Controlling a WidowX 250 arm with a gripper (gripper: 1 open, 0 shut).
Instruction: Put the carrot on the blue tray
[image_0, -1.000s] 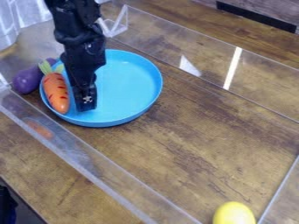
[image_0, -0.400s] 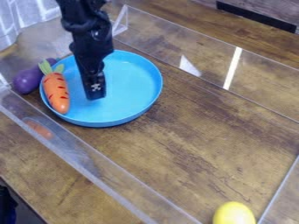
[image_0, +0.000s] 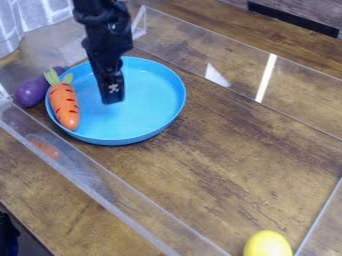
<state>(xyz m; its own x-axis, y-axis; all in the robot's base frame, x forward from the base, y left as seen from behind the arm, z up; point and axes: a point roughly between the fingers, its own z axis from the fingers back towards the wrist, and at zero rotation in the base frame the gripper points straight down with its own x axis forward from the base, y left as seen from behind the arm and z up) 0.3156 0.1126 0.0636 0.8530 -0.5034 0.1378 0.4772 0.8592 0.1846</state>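
The orange carrot (image_0: 63, 104) lies on the left edge of the blue tray (image_0: 147, 100), its green top pointing toward the back left. My black gripper (image_0: 112, 93) hangs over the tray's middle-left, a little to the right of the carrot and apart from it. It stands open, and nothing sits between its fingers. The arm rises from it toward the top of the view.
A purple eggplant (image_0: 30, 92) rests just left of the tray, close to the carrot. A yellow lemon (image_0: 267, 244) lies at the front right corner. Clear plastic walls (image_0: 120, 205) border the wooden table along the front left and the back.
The gripper has risen and shifted right and back, away from the carrot. The carrot stays where it lay on the tray's left edge.
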